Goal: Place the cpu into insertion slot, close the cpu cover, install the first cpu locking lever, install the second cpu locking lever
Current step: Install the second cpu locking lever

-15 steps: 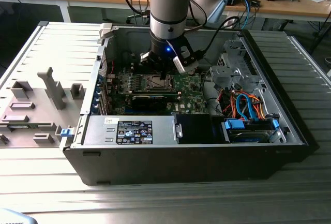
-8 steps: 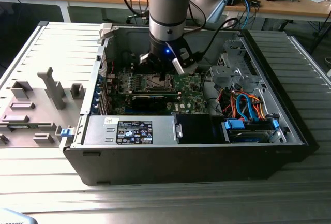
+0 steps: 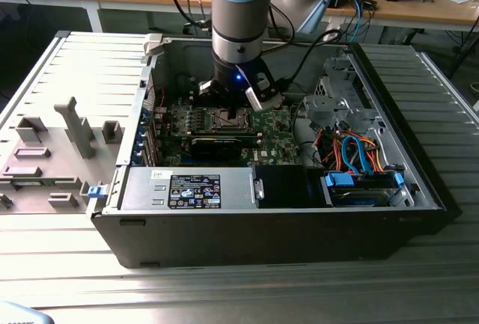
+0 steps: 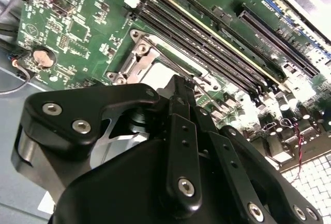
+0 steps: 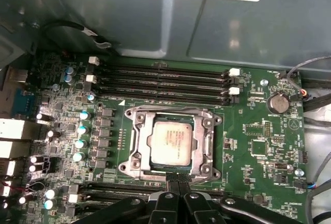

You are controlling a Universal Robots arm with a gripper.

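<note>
The cpu (image 5: pixel 172 142) was seen seated in the insertion slot (image 5: pixel 138 151), with the cpu cover (image 5: pixel 209 140) lowered flat around it. The gripper (image 5: pixel 177 178) was held at the socket's edge, fingertips pressed together, nothing visibly gripped. The green board (image 5: pixel 258 141) lay beneath.

A ribbed grey metal table (image 3: pixel 419 286) spreads under an open black computer case (image 3: pixel 284 227). On the exterior view's left lies a grey panel (image 3: pixel 67 144) with raised fixtures. Behind runs a wooden workbench (image 3: pixel 434 11) strewn with cables and small clutter, dark floor beneath it.
</note>
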